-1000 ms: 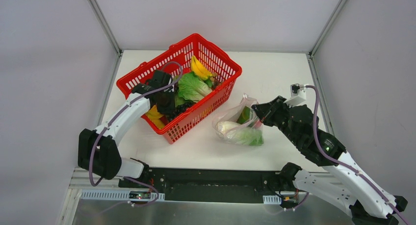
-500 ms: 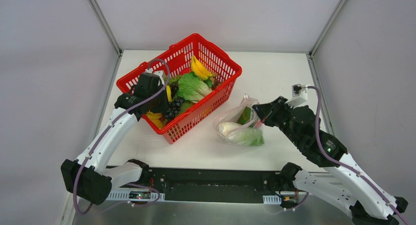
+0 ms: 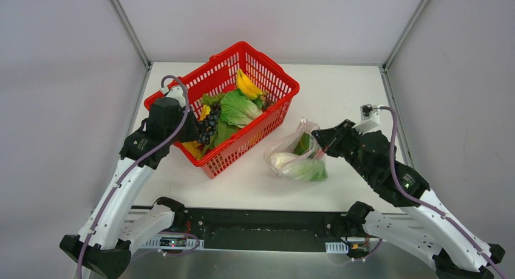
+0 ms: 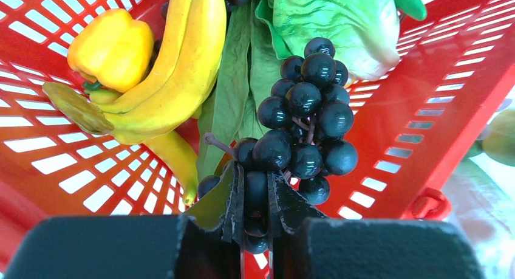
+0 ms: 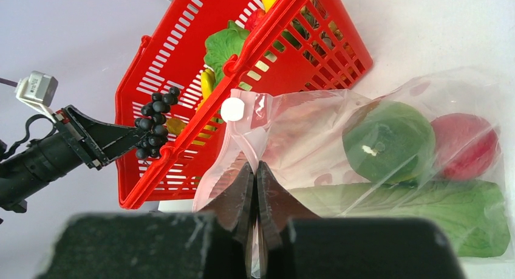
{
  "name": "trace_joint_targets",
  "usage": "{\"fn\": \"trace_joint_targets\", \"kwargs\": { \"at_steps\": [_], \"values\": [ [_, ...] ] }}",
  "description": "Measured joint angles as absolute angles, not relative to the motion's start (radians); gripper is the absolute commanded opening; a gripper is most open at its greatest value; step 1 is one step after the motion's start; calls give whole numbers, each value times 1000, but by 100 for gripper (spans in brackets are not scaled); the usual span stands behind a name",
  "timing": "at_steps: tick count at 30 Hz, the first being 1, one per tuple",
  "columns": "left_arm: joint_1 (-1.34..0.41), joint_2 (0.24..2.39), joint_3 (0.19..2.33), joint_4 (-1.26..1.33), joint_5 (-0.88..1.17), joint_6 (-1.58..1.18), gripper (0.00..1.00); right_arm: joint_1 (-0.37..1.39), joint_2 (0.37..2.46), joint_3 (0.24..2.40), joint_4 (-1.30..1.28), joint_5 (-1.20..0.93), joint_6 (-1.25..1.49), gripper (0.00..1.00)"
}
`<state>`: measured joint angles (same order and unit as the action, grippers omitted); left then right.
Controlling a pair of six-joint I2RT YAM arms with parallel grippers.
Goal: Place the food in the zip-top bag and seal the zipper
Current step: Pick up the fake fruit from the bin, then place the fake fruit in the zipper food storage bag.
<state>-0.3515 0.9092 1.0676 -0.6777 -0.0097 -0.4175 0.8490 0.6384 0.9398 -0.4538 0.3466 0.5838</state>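
My left gripper point(image 3: 194, 128) point(image 4: 255, 191) is shut on a bunch of dark grapes point(image 3: 207, 127) point(image 4: 303, 121), which hangs above the left end of the red basket point(image 3: 270, 63). Bananas point(image 4: 182, 66), a yellow pepper point(image 4: 112, 48) and leafy greens point(image 3: 238, 109) lie in the basket below. To the basket's right, the clear zip-top bag point(image 3: 297, 157) point(image 5: 291, 127) lies on the table with a long white-green cabbage point(image 3: 291, 163), a green fruit point(image 5: 388, 139) and a red one point(image 5: 464, 145) inside. My right gripper point(image 3: 322, 146) point(image 5: 255, 169) is shut on the bag's mouth edge, holding it up by the pink zipper point(image 5: 212, 175).
The basket's red mesh wall point(image 4: 425, 96) stands between the grapes and the bag. White walls close in the table at the back and on both sides. Only the bare side wall stands at the right edge beyond the right arm.
The left arm has risen and drawn back to the left, lifting the grapes out of the basket's contents. The right arm and the bag have stayed still.
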Motion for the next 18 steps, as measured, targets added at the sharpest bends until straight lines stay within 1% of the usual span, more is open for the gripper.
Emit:
{"fn": "trace_joint_targets", "kwargs": {
  "at_steps": [11, 18],
  "values": [
    [-352, 835, 1110, -685, 4, -456, 0, 849, 669, 940, -453, 286, 582, 3],
    [-352, 809, 1176, -653, 135, -508, 0, 849, 696, 940, -453, 244, 575, 3]
  ]
}}
